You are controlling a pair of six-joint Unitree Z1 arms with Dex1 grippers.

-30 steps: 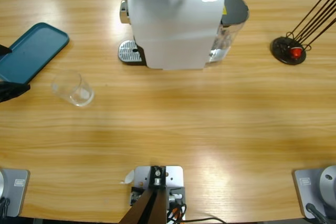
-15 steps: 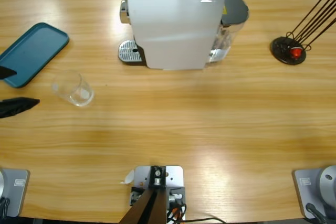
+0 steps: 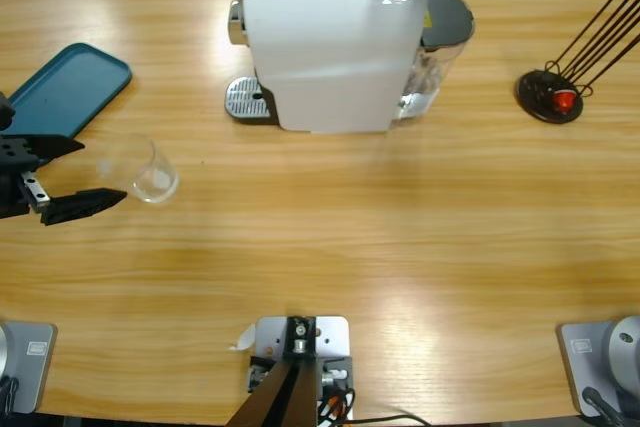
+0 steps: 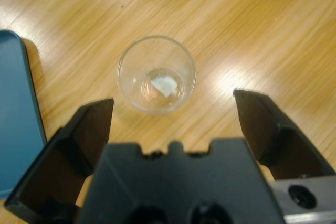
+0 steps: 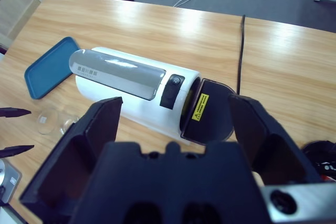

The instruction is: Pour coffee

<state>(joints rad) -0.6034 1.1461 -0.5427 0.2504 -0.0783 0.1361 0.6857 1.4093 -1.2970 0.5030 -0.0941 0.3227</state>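
Black two-jaw grippers on blocky black bodies.
Left gripper (image 4: 173, 124): matte wedge jaws, two round holes in the body, a silver plate at 5 o'clock, seemingly with one bolt hole; right gripper (image 5: 176, 129) alike.

Long wooden table (image 3: 330, 237), light oak grain. Resting directly on it: white coffee machine (image 3: 330, 42) at rear centre, its metal drip tray (image 3: 243, 99) to one side; teal tray (image 3: 62, 97) near the left edge; clear glass tumbler (image 3: 140, 169) upright just beside the teal tray, apart from it; black round stand (image 3: 548, 95) with thin rods at right, a red capsule (image 3: 565, 100) in it
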